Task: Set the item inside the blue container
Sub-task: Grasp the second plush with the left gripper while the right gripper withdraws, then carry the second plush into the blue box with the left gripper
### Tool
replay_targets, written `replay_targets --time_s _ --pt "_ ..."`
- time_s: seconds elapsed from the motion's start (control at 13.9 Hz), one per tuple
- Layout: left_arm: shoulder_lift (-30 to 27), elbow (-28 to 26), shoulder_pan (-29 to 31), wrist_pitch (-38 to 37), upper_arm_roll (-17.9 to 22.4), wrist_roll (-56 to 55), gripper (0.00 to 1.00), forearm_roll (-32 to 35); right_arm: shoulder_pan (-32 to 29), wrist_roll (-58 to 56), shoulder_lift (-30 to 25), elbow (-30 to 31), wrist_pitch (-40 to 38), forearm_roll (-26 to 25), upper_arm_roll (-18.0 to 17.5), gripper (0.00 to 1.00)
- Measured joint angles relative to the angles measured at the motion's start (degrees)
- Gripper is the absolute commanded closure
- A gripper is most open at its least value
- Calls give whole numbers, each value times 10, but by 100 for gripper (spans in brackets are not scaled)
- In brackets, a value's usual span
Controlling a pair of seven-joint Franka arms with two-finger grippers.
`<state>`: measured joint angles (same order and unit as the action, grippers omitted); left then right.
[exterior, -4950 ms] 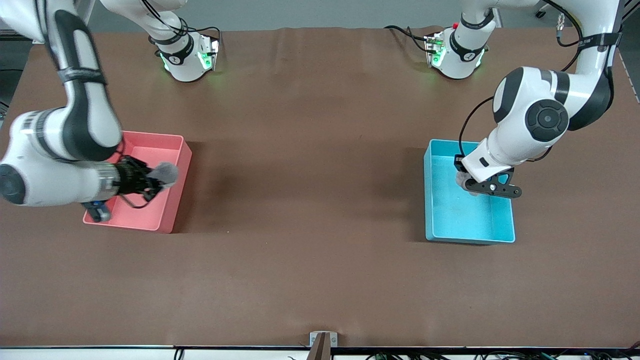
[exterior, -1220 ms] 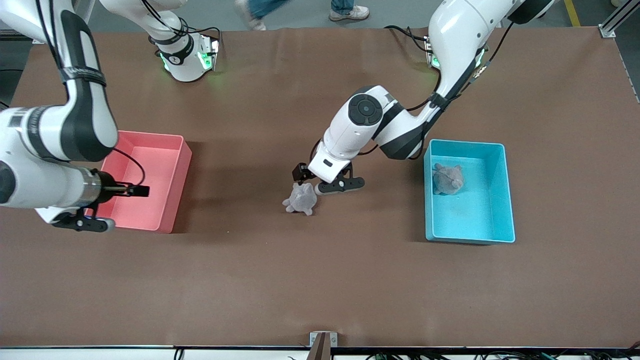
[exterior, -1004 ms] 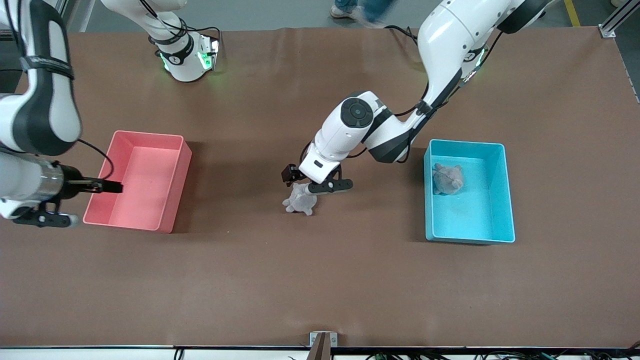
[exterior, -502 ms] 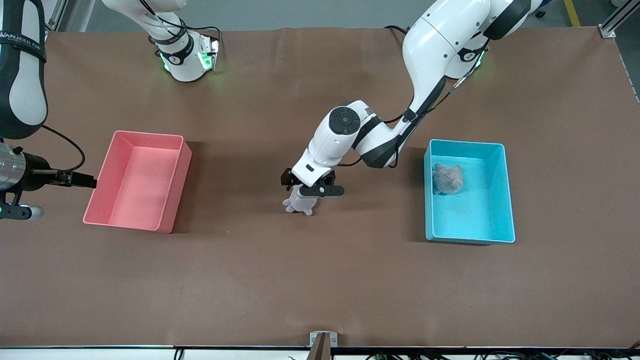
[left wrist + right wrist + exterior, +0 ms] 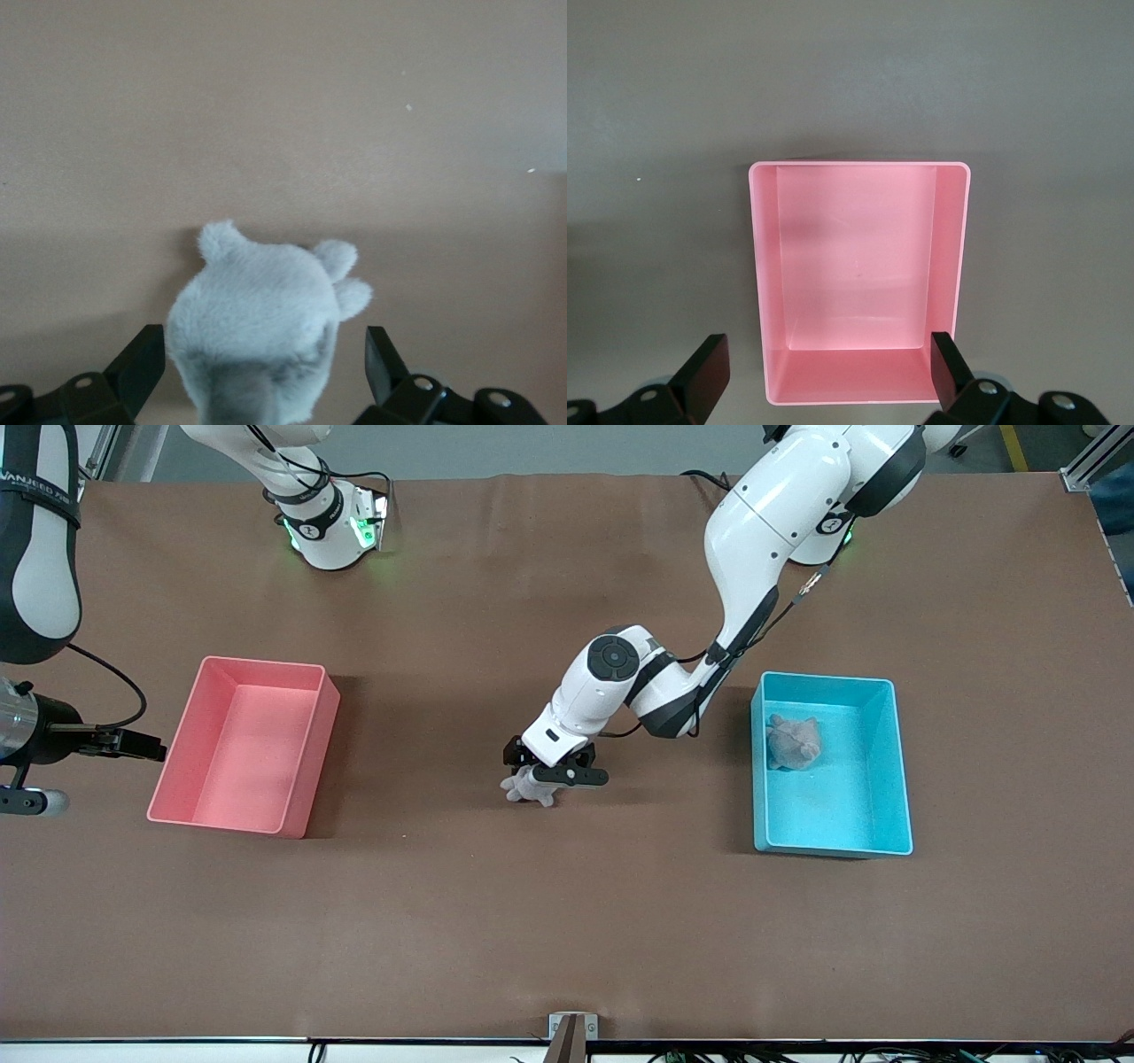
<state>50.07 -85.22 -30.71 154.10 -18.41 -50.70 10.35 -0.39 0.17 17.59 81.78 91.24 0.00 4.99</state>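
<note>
A brown table is filling nearly the whole front view. A pink bin is sitting on it at the middle left of the frame, and the blue container is sitting at the middle right, well apart from the pink one. A grey plush toy is lying on the bare tabletop near the centre, between the two bins.

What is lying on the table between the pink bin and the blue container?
A grey plush toy lies between the pink bin and the blue container, with the left hand open around it, as the front view shows.
</note>
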Motion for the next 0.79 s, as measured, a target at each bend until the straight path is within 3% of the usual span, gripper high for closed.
replay_targets --time_s 0.07,0.14,0.36,0.5,0.79 --pt "4 0 0 2 0 0 3 6 0 0 0 0 -5 1 0 0" --pt "9 0 -1 9 0 0 11 11 0 1 0 -1 -14 2 -1 0" --pt "22 0 -5 21 0 0 53 13 1 1 2 -1 -31 5 -2 0" --pt "23 1 -6 23 0 0 73 13 1 1 3 0 -36 11 -2 0" --pt "21 14 -6 23 1 1 78 31 3 1 -6 -1 -51 12 -5 0"
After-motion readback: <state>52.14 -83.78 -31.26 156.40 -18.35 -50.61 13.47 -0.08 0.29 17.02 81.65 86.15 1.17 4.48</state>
